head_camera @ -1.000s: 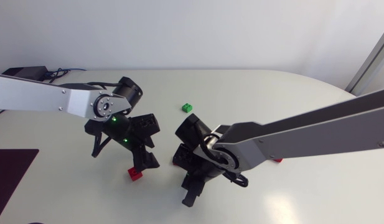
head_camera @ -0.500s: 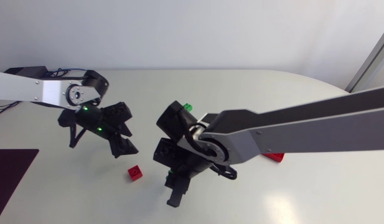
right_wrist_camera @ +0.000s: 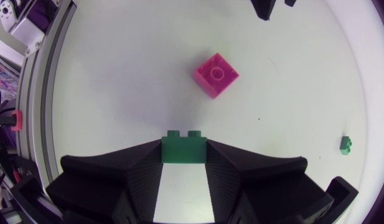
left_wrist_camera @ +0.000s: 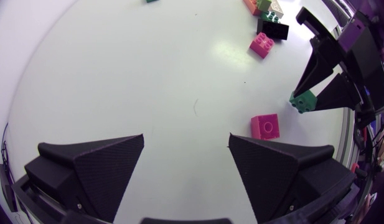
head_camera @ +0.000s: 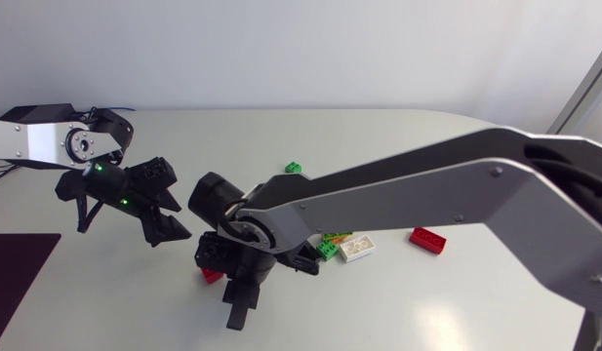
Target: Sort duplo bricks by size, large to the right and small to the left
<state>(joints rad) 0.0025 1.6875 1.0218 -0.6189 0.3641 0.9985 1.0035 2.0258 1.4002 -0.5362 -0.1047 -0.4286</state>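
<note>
Right gripper (right_wrist_camera: 184,147) pinches small green brick (right_wrist_camera: 184,152); left gripper (left_wrist_camera: 185,146) spread, empty. Best practice: lower to bench (right_wrist_camera: 117,68) just beside pink brick (right_wrist_camera: 215,74), not onto it, then release.

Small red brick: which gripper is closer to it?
Right. The right gripper, holding a green brick, is right by the small red brick; the left gripper sits farther off, open.

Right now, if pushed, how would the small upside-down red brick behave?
The upside-down red brick looks rigid plastic, probably light. Boxy and flat on the smooth table, it should slide rather than roll or tip.
</note>
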